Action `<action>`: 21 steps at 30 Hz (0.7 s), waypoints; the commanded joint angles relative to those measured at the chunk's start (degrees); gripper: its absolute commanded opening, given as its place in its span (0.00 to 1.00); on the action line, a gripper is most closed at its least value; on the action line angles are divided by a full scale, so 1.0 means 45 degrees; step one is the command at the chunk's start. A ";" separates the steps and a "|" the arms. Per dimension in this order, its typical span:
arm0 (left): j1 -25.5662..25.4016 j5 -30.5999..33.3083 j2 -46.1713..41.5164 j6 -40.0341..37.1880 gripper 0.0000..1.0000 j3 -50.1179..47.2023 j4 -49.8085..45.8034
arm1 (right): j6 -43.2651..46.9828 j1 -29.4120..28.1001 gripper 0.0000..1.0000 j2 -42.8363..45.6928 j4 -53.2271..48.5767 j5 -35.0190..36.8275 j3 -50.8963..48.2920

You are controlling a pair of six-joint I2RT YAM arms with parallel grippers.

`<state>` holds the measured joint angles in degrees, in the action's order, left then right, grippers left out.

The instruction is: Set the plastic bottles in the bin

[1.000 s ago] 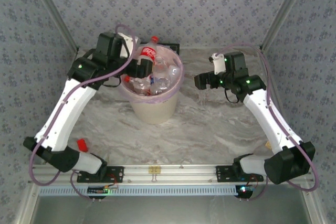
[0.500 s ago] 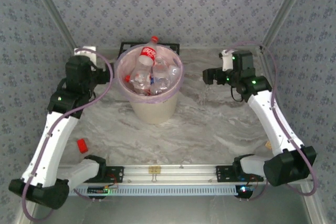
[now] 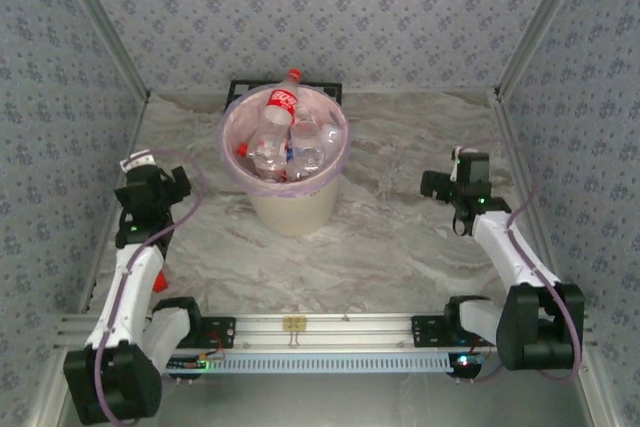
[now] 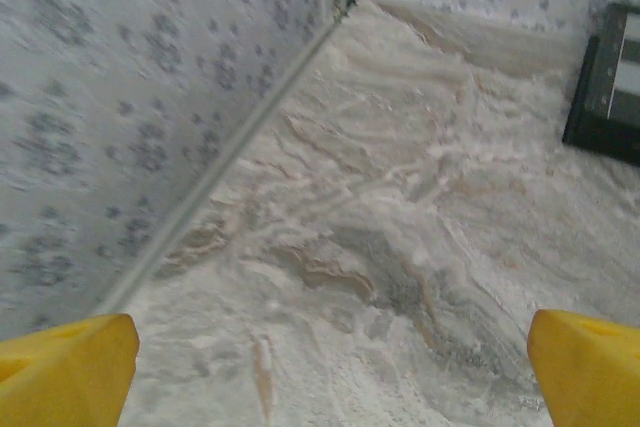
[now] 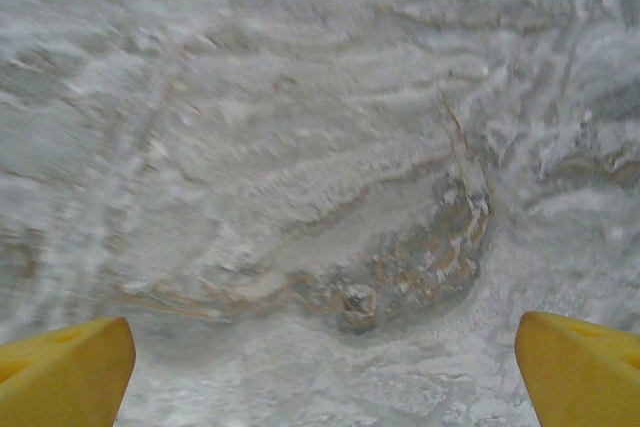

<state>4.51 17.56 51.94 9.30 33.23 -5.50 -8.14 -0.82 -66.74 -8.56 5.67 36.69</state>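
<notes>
Both arms still drawing back, hands above the surface, well apart from the bin [image 3: 290,215]. Open surface [image 3: 400,247] runs on every side of the bin except the back, where a dark crate [image 3: 240,90] sits just behind it against the far wall. Left hand [image 3: 150,185] is near the left wall; right hand [image 3: 455,183] near the right edge. Side and rear walls are papered with a small repeated floral print, with bare metal posts in the back corners. The surface is marbled white, grey and tan, matte, slightly rumpled along the far edge. The bin is round, cream, bucket-shaped and tapers downward, with a translucent pink liner folded over the rim. The plastic bottles [image 3: 285,147] are piled inside, clear and crinkled; one with a red cap and red label [image 3: 281,102] leans above the rim at the back. Left wrist view: left hand [image 4: 325,375] spread wide, blunt yellow fingers [image 4: 62,372] at the frame corners, nothing between them, wall seam and crate corner [image 4: 605,87] ahead. Right wrist view: right hand [image 5: 322,372] likewise spread, yellow fingers [image 5: 582,367] over bare marbling, nothing held.
</notes>
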 commanded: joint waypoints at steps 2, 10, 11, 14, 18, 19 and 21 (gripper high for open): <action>0.0069 -0.1104 0.1609 -0.0071 1.00 -0.1102 0.4135 | 0.0282 0.0159 1.00 -0.1301 0.4137 0.1258 -0.1140; 0.0071 -0.1680 0.4474 -0.0553 1.00 -0.2237 0.8565 | 0.1049 0.0131 1.00 -0.3284 0.7533 0.1610 -0.1394; 0.0062 -0.1785 0.4844 -0.0484 1.00 -0.2183 0.8695 | 0.1203 0.0124 1.00 -0.3485 0.7867 0.1605 -0.1337; 0.0067 -0.2229 0.6085 -0.0254 1.00 -0.2651 1.0832 | 0.1635 0.0048 1.00 -0.4041 0.8849 0.1845 -0.1315; -0.0341 -0.2176 0.6695 -0.0673 1.00 -0.2529 1.1062 | 0.2137 -0.0092 1.00 -0.4291 0.9973 0.1569 -0.1915; -0.0487 -0.2207 0.7085 -0.0843 1.00 -0.2853 1.1931 | 0.2163 -0.0121 1.00 -0.4197 1.0237 0.1518 -0.2108; -0.0835 -0.1972 0.8370 -0.1288 1.00 -0.3031 1.4232 | 0.2043 0.0154 1.00 -0.4170 1.1118 0.0854 -0.2713</action>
<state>2.48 9.34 84.90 6.50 20.75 44.21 -0.34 -0.86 -85.71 33.69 11.53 27.38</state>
